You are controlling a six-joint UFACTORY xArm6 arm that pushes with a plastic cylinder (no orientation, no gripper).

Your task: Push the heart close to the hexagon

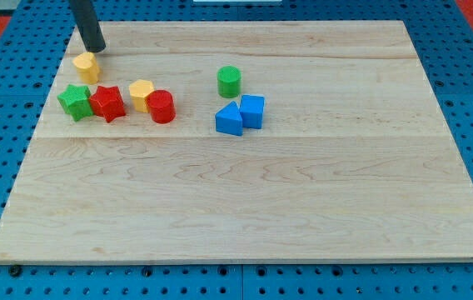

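Note:
A yellow heart lies near the view's top left of the wooden board. My tip is just above it toward the view's top, nearly touching its upper edge. A yellow hexagon lies to the lower right of the heart, touching a red cylinder.
A green star and a red star sit side by side below the heart. A green cylinder stands near the middle, with a blue triangle and a blue cube below it. Blue pegboard surrounds the board.

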